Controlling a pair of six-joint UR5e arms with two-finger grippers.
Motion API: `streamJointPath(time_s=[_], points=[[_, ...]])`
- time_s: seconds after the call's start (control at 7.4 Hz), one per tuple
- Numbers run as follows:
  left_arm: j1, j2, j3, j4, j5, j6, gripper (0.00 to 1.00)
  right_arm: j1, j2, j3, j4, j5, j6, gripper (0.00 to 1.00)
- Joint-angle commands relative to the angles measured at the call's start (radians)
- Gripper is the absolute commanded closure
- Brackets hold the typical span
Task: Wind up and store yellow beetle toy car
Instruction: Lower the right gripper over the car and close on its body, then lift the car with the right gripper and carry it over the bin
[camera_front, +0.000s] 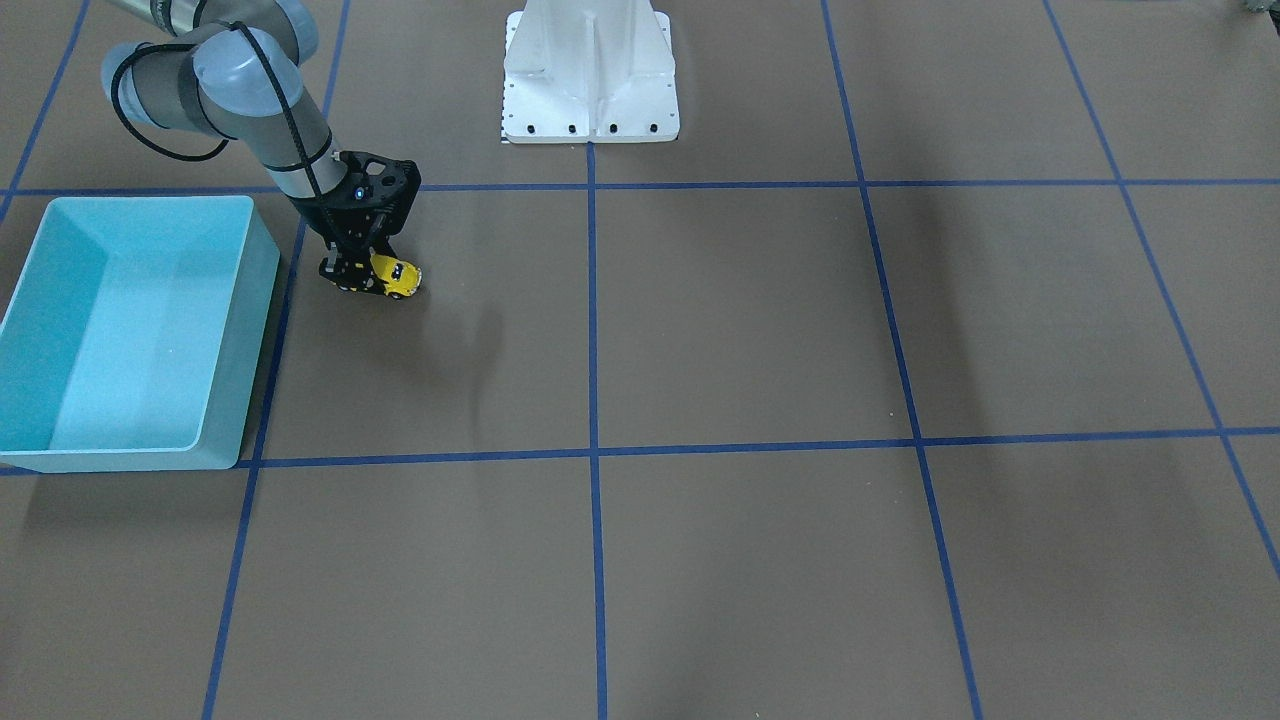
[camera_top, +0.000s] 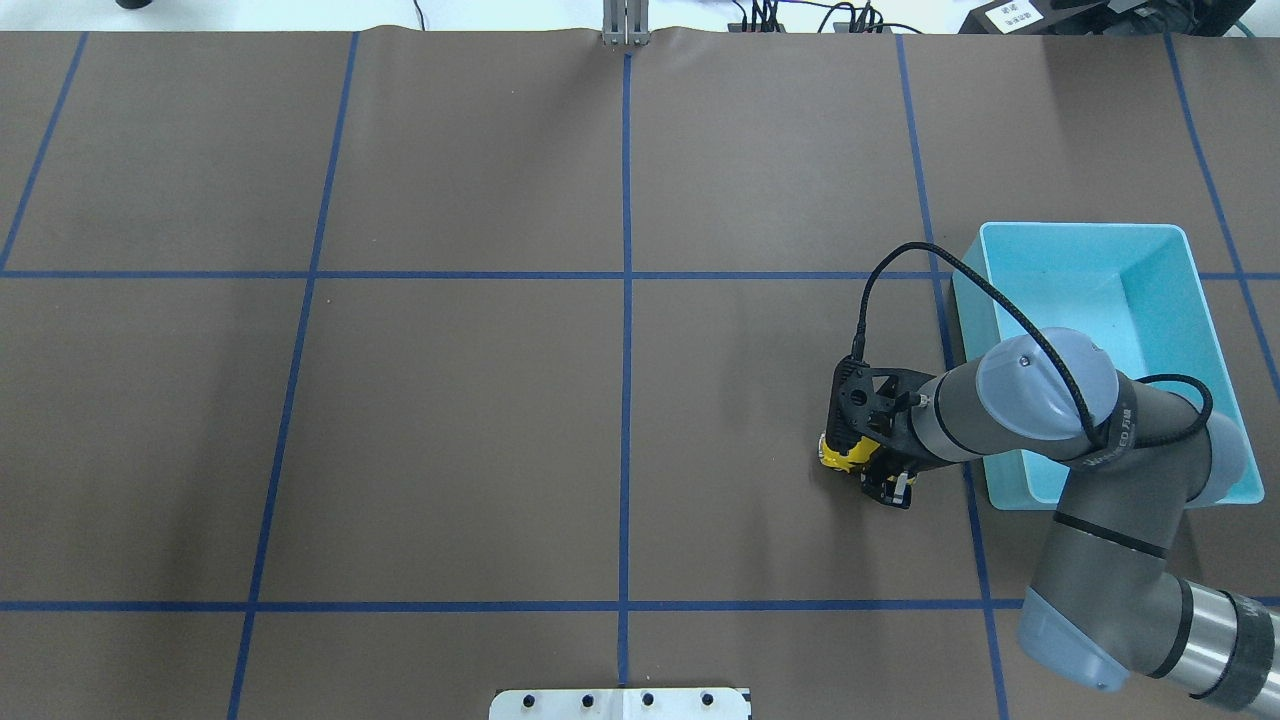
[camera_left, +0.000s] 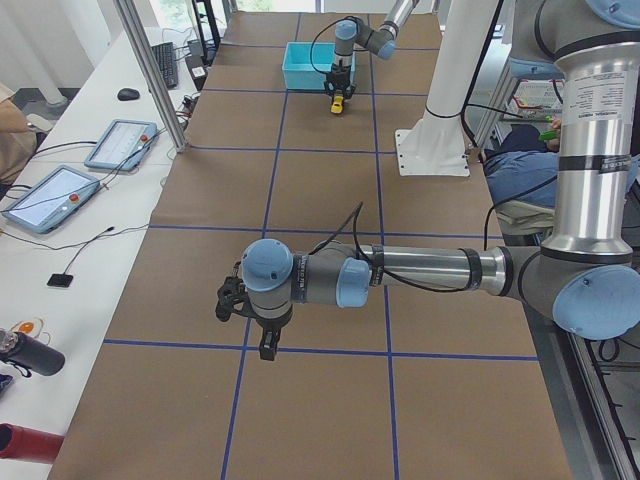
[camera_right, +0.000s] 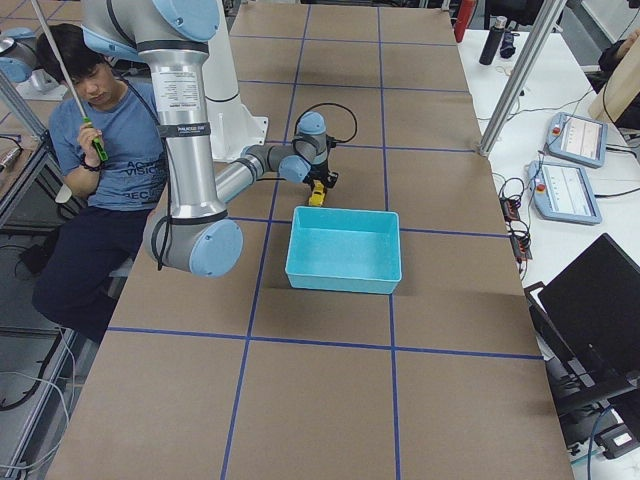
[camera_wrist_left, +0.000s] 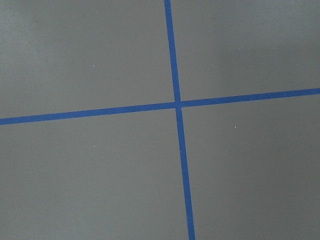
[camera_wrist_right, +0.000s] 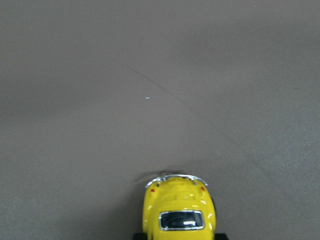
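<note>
The yellow beetle toy car sits low at the brown table between the fingers of my right gripper, just beside the turquoise bin. The gripper is shut on the car's sides. In the overhead view the car pokes out from under the gripper, left of the bin. The right wrist view shows the car's rear at the bottom edge. My left gripper hangs over a blue tape line far from the car; I cannot tell whether it is open or shut.
The bin holds nothing that I can see. The white robot base stands at the table's middle edge. Blue tape lines divide the brown table. The left wrist view shows only a tape crossing. Operators sit at the sides.
</note>
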Motion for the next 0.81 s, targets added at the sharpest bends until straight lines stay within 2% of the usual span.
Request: streamJointPath(time_s=[0.0, 0.14, 0.27, 0.41, 0.54, 0.68], points=[[-0.001, 0.001, 0.000, -0.002, 0.001, 0.002, 0.00, 0.072, 0.049, 0.116, -0.109, 0.066, 0.013, 1.00], [-0.001, 0.001, 0.000, -0.001, 0.001, 0.003, 0.00, 0.147, 0.071, 0.169, -0.211, 0.139, -0.001, 1.00], [-0.003, 0.002, 0.002, -0.001, 0.000, 0.003, 0.00, 0.199, 0.071, 0.238, -0.309, 0.167, -0.036, 1.00], [-0.003, 0.002, 0.002, -0.001, 0.000, 0.005, 0.00, 0.266, 0.070, 0.295, -0.426, 0.200, -0.167, 1.00], [-0.003, 0.001, 0.002, -0.001, 0.000, 0.005, 0.00, 0.338, 0.033, 0.341, -0.504, 0.236, -0.308, 1.00], [-0.003, 0.001, 0.002, -0.001, 0.001, 0.005, 0.00, 0.398, -0.063, 0.361, -0.511, 0.272, -0.441, 1.00]])
